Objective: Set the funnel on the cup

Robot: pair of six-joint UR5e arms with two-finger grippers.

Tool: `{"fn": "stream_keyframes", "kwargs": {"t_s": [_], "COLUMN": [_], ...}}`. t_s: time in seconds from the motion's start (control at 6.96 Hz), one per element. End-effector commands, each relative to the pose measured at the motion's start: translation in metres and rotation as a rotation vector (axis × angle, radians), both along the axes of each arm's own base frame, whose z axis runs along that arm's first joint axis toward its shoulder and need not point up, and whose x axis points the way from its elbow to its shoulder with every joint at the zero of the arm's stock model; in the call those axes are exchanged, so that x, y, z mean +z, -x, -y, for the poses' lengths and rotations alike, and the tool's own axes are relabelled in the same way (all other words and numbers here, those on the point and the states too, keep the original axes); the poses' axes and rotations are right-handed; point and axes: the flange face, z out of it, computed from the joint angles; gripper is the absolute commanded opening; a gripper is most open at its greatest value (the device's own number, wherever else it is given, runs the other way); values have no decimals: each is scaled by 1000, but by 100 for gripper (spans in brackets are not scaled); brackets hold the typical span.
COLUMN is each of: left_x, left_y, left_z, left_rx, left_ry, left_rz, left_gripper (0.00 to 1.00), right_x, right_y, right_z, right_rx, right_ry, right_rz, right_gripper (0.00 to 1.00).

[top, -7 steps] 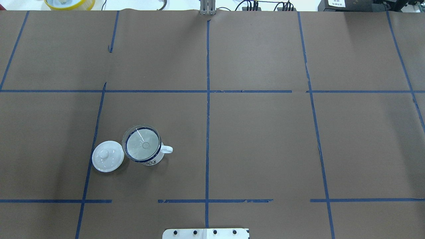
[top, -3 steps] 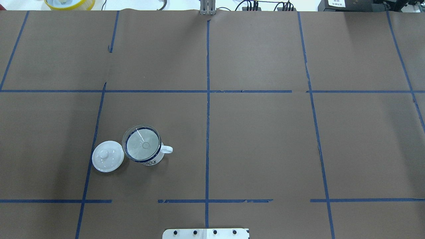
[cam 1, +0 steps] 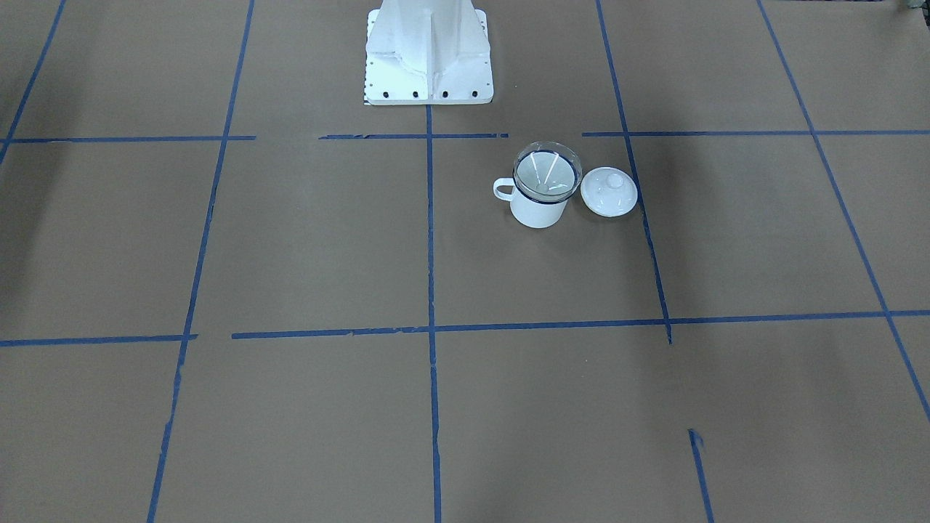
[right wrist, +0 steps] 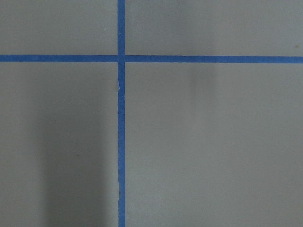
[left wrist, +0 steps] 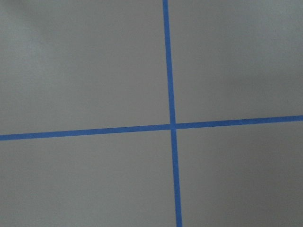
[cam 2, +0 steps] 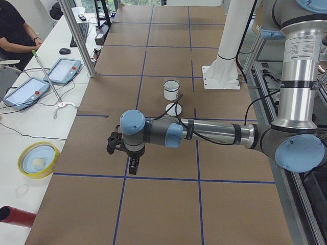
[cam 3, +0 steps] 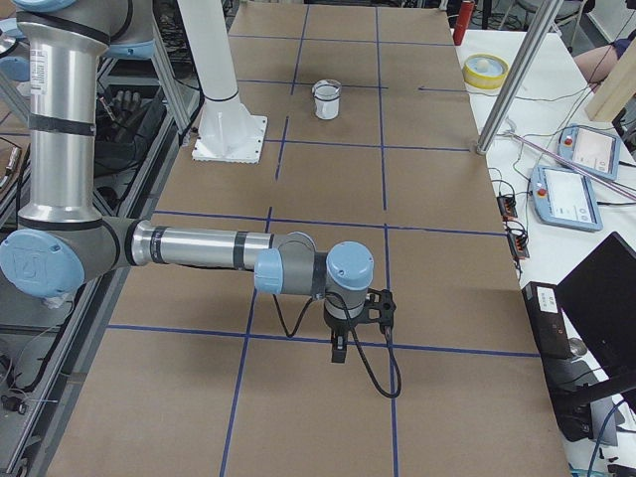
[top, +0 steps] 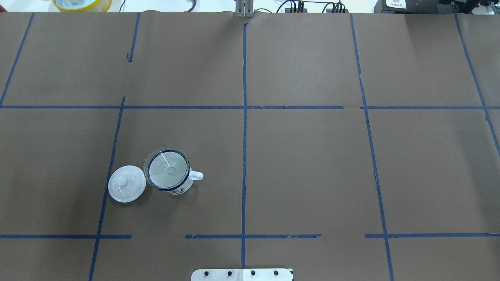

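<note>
Front-facing view: the funnel [cam 1: 546,173] sits in the mouth of the cup [cam 1: 536,212], its bowl resting on the blue rim. 1 white lid [cam 1: 609,192] lies just beside the cup, on the side away from the handle.

Overhead view: lid, cup and funnel stand together on the brown table [top: 312,168].

Left side view: the left gripper [cam 2: 133,167] hangs over the table, well apart from the cup. I cannot tell how wide it is open.

Right side view: the same goes for the right gripper [cam 3: 340,350].

Wrist views: each shows 1 crossing of blue tape [left wrist: 172,126].
</note>
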Motion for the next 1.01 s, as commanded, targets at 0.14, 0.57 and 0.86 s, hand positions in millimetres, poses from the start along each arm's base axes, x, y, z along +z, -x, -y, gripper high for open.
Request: {"fn": "stream_keyframes", "kwargs": {"t_s": [0.14, 0.57, 0.86], "left_x": [28, 12, 22], "left_y": [-3, 8, 31], "left_z": [-17, -15, -27], "left_rx": [112, 86, 39], "left_ry": [-21, -11, 2], "left_rz": [0, -43, -55], "left_gripper": [100, 100, 100], "right_x": [0, 0, 0], "right_y": [0, 0, 0], "right_z": [0, 0, 0], "right_rx": [0, 0, 0], "right_ry": [1, -1, 1], "right_rz": [0, 0, 0], "right_gripper": [100, 100, 100]}}
